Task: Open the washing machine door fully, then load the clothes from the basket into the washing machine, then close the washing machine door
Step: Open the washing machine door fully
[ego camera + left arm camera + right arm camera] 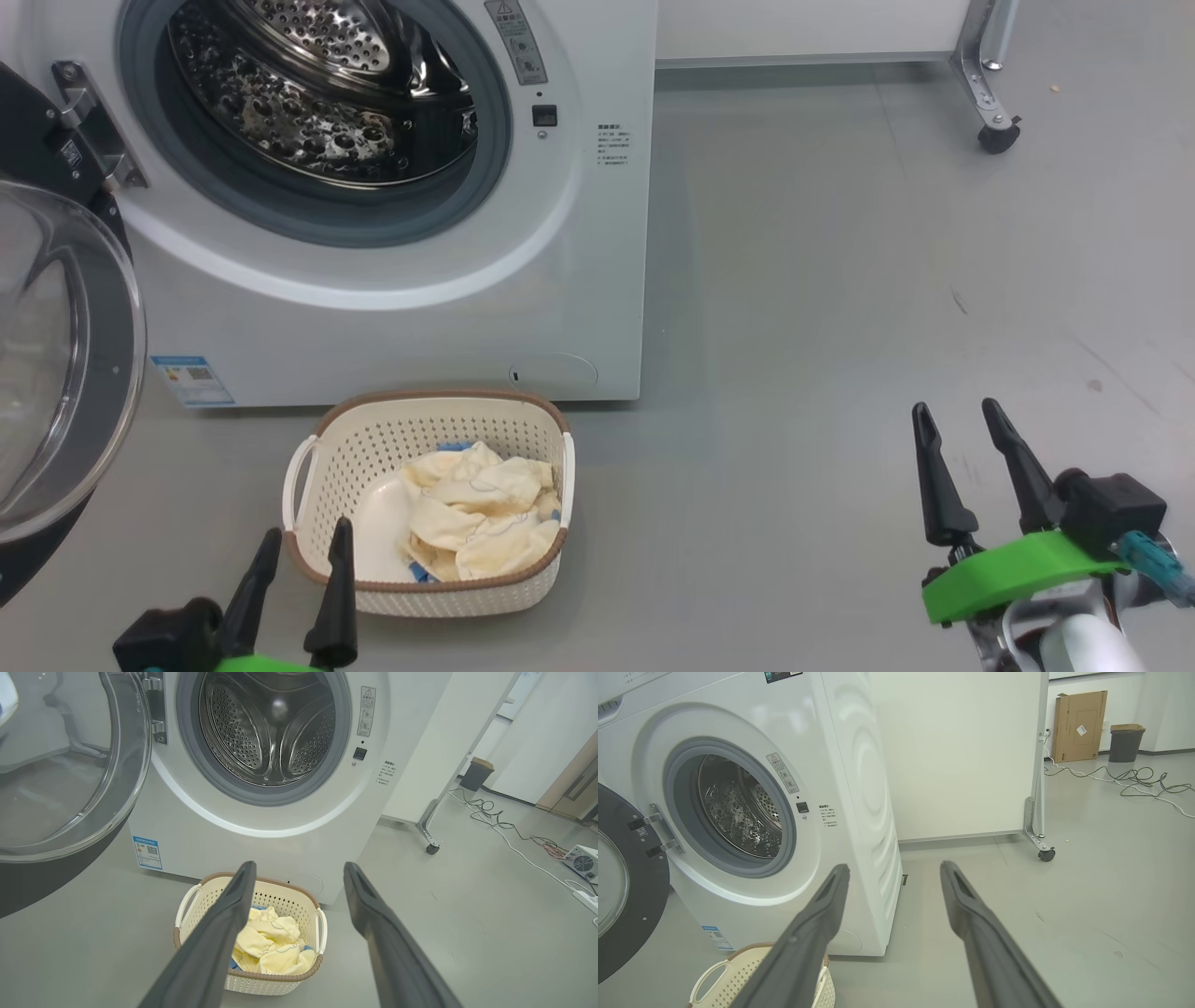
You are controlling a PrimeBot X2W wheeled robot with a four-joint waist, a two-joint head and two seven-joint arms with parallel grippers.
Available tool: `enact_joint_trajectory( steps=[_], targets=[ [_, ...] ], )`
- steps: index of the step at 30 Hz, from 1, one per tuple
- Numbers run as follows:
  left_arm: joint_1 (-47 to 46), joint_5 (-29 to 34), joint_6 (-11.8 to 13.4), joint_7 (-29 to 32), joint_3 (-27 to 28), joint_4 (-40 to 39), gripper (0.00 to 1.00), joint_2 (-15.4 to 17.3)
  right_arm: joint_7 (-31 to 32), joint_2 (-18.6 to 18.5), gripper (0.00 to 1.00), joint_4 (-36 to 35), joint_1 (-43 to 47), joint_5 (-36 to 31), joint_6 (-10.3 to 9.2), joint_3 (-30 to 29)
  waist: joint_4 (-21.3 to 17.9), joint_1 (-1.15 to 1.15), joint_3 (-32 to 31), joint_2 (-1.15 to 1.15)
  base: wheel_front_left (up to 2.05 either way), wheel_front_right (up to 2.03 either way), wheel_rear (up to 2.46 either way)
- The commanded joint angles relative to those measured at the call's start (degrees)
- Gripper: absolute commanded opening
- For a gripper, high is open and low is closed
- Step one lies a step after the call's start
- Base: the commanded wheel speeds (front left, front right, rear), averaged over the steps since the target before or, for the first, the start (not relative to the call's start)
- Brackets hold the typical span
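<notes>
**A:** What is the largest thing there?

**B:** The washing machine [392, 317], white, standing on the grey floor [840, 280]. Its steel drum [327, 84] lies exposed inside the grey gasket [280, 210].

**A:** And the door [56, 373]?

**B:** Swung wide open on its hinge [89, 121] at the machine's left side. The clear glass bowl bulges out within the black ring, at the left edge of the head view.

**A:** Where is the basket [439, 399]?

**B:** On the floor just in front of the machine, below the drum opening and near the front panel without touching it. The clothes [476, 523], cream-yellow with a little blue showing, are heaped in its right half. Its left half shows bare basket floor.

**A:** The arms?

**B:** The left end effector [308, 527] is at the lower left, fingers spread wide with nothing between them. Its tips are by the basket's near left corner, and I cannot tell whether one touches the rim. The right end effector [954, 406] is at the lower right over bare floor, well apart from the basket, also spread wide and empty.

**A:** Anything smaller?

**B:** A blue label [193, 378] at the machine's lower left corner.
</notes>
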Motion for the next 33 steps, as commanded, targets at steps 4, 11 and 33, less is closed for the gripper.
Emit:
enact_joint_trajectory(
  steps=[4, 11, 33],
  targets=[
    [-2.90, 0.17, 0.06, -0.99, 1.67, -0.80, 1.00, 0.20, -0.54, -0.01, 1.00, -1.39, -1.84, -0.79, -0.15, 0.51, 0.02, 0.00, -0.09, 0.00, 0.00, 0.00, 0.00],
    [-3.54, -0.14, -0.19, -1.65, 1.45, 0.53, 1.00, 0.20, -0.54, 0.08, 1.00, -1.07, -1.87, -1.32, -0.15, 0.16, 0.21, 0.00, -0.03, 0.00, 0.00, 0.00, 0.00],
    [-5.10, -0.74, -0.82, -3.37, 0.84, 3.85, 1.00, 0.66, -0.54, 0.26, 1.00, 0.65, -2.34, -1.74, -0.15, -0.61, 0.05, 0.00, 0.43, 0.00, 0.00, 0.00, 0.00]
  ],
)
